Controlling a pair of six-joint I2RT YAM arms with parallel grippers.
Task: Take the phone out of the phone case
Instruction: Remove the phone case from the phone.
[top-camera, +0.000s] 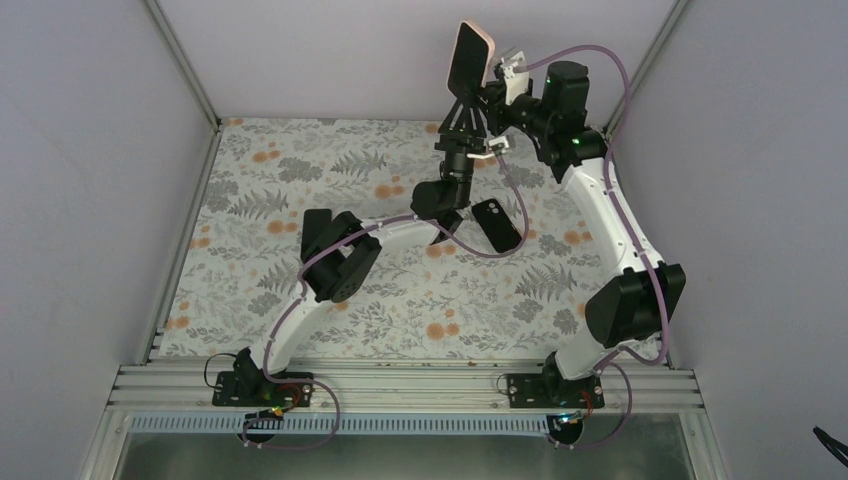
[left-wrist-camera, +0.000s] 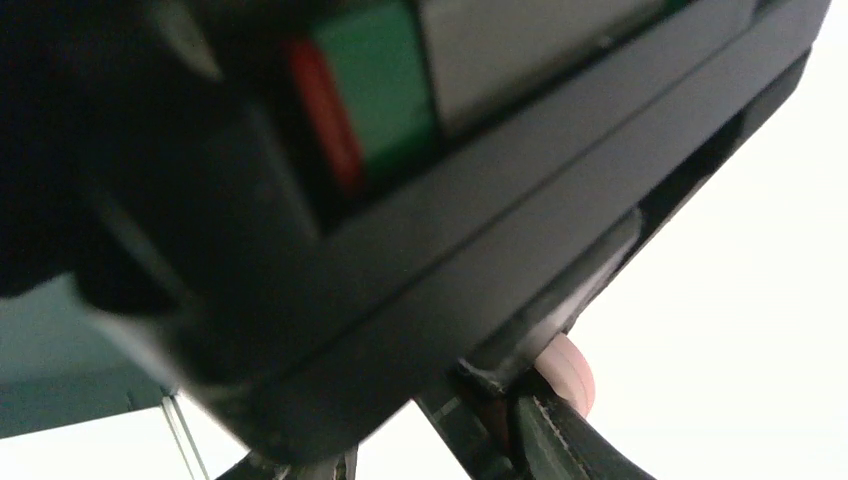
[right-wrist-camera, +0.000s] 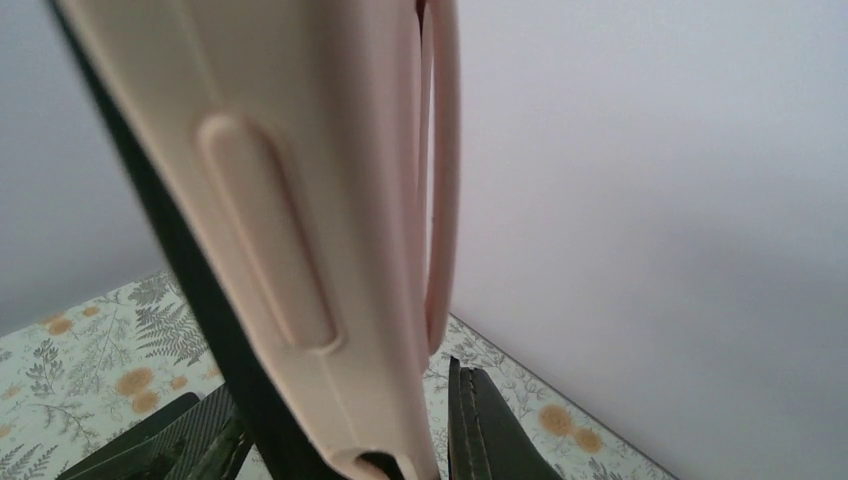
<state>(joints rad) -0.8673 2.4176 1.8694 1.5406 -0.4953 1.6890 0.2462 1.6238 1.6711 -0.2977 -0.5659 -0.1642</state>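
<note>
place: robot test cell, lab-like | walls: plain white panels (top-camera: 330, 50) behind and beside left gripper (top-camera: 470, 100) | below it: fern-print mat (top-camera: 300, 170) | nearer: aluminium profile rail (top-camera: 400, 385), bolted arm bases (top-camera: 245, 385)

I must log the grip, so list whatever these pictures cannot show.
Left wrist view: a blurred dark mass fills much of the frame. Only a bit of the case shows, so whether the left hand grips is unreadable.
Right wrist view: the case hides the screen of the phone and where the right hand pinches.
Top view: the contact at the phone is too small to judge.
</note>
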